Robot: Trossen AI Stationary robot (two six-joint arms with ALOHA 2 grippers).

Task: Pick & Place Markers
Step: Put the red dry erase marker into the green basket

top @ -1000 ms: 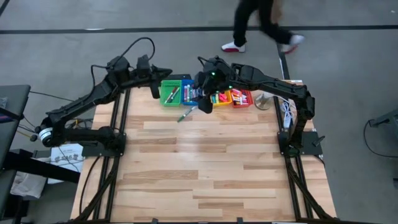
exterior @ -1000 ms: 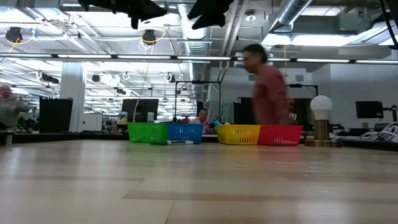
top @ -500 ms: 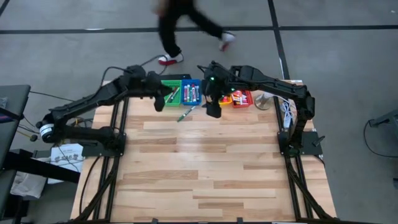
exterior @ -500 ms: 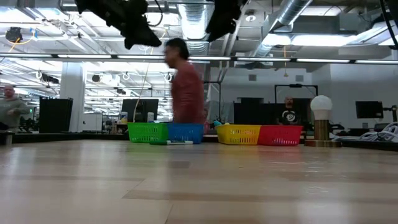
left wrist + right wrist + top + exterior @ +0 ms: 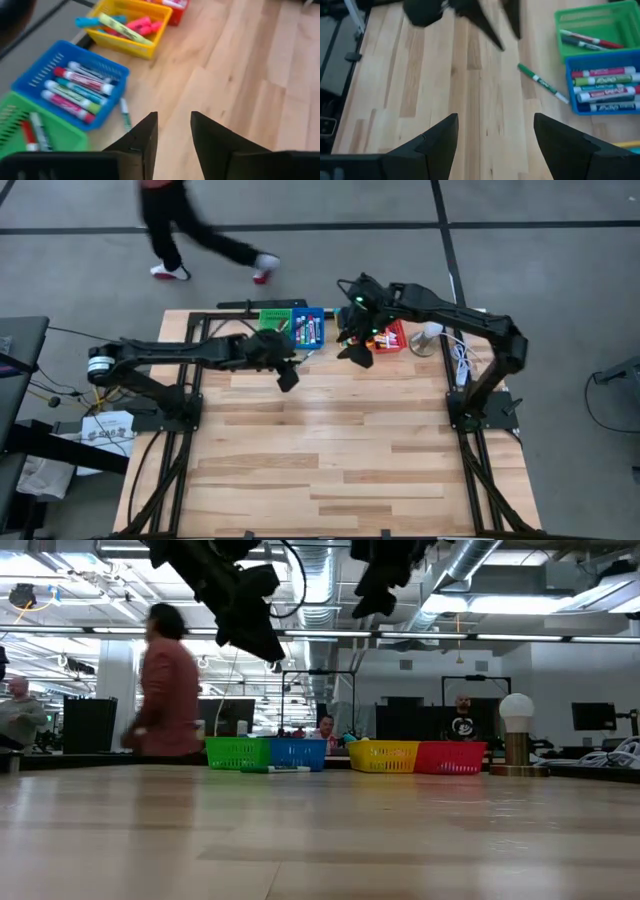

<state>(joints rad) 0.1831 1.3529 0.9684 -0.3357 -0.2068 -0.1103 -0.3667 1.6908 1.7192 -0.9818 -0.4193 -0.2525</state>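
From overhead, my left gripper covers most of the loose green marker. The person walking behind is blurred, and the red bin is cut off.

Faint print runs along the barrels of the markers in the blue bin; it is a brand name, EXPO; nothing else lettered shows.
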